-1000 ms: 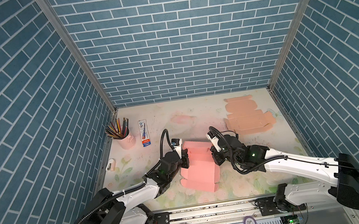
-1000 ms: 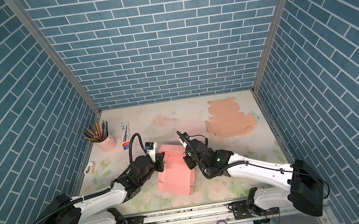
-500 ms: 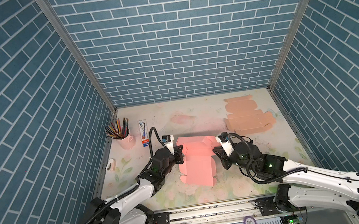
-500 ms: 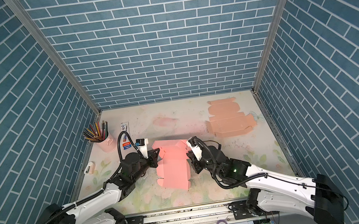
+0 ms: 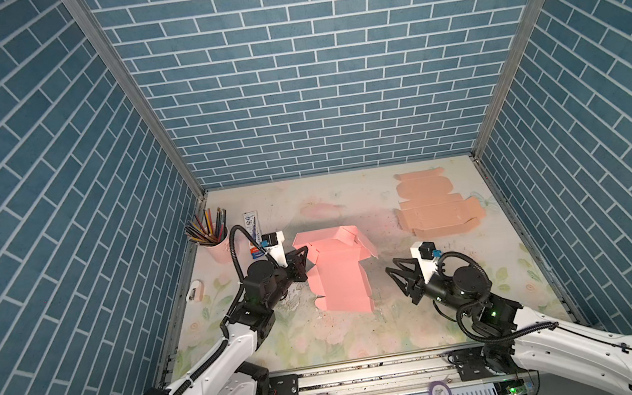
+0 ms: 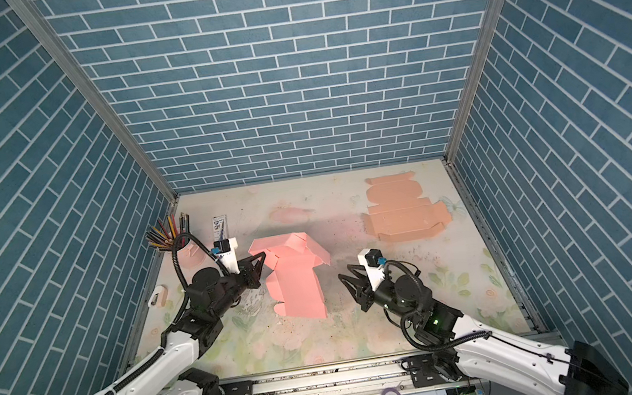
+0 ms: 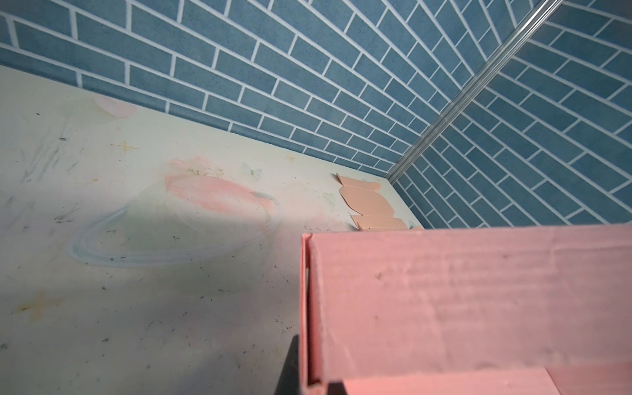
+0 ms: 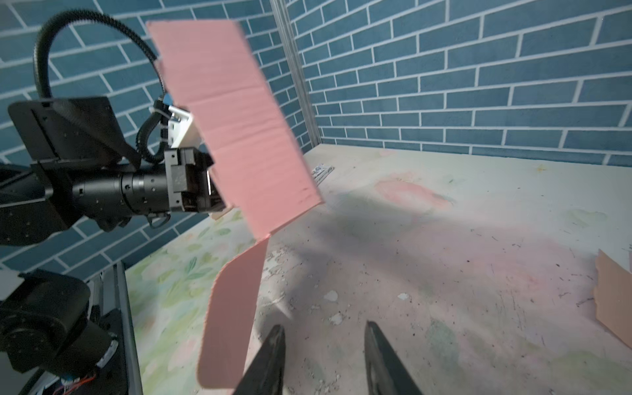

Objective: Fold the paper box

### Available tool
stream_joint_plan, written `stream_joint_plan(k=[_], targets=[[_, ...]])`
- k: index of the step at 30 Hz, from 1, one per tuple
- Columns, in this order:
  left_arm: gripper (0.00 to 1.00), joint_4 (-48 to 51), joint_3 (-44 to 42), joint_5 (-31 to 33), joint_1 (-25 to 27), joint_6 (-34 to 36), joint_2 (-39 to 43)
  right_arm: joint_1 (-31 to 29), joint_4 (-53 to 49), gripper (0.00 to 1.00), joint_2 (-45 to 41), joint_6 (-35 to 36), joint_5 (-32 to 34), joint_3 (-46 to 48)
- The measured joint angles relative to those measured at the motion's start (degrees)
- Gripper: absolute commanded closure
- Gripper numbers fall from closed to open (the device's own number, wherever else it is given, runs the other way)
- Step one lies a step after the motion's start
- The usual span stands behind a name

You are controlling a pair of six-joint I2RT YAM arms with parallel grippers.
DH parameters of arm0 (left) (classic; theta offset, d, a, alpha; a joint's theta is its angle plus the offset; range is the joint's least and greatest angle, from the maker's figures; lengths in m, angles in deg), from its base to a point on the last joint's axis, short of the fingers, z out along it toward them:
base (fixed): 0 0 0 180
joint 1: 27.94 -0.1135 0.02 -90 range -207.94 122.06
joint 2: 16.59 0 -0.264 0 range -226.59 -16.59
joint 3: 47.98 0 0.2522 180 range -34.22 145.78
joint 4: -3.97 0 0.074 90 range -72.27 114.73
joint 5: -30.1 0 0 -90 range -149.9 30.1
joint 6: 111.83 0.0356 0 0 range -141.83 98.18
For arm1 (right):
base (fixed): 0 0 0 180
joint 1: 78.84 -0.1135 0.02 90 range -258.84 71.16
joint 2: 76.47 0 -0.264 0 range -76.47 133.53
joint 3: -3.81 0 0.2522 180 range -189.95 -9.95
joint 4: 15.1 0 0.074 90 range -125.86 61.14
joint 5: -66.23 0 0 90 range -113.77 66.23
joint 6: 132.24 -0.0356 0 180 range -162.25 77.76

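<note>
Since the earlier frames the right gripper [image 5: 394,275] has let go of the pink paper box [image 5: 338,275] and drawn back from it. Its fingers [image 8: 273,355] now stand apart with nothing between them, and the box hangs ahead of the fingertips, clear of them. The left gripper [image 5: 306,260] has carried the box a little away from the robot.

The left fingers are closed on one side edge of the box, and from that pinch the whole sheet extends away from them. In both top views the box is held up off the table [image 5: 367,338], half formed, with one wall raised and a top flap folded over. In the right wrist view a broad panel [image 8: 239,136] stands out past the left gripper [image 8: 213,195]. A rounded flap [image 8: 232,307] droops from its lower corner, beside the near right finger.

Handling, as a judgement: the box looks like thin corrugated card. It should be light, stiff across each panel, hinged at the creases and easily dented by a hard pinch. Held by one edge it is apt to swing or sag. A second hold is best taken on a panel edge close to a crease, opposite the left fingers, not on the loose flap.

A second, flat tan sheet [image 5: 431,207] lies well beyond the right fingers.
</note>
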Motion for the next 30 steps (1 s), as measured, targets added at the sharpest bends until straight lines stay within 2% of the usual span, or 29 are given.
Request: stream_joint_plan(k=[5, 14, 30], targets=[[0.95, -0.09, 0.0, -3.54, -0.13, -0.57, 0.28, 1.84, 6.91, 0.62, 1.55, -1.92, -3.82, 0.81], [0.94, -1.57, 0.02, -8.33, -0.2, -1.79, 0.33, 1.95, 15.67, 0.63, 9.84, -3.65, -9.57, -0.7], [0.94, -4.55, 0.76, -11.74, 0.5, -3.58, -0.52, 1.95, 26.58, 0.59, 18.27, -6.67, -14.91, -4.5]])
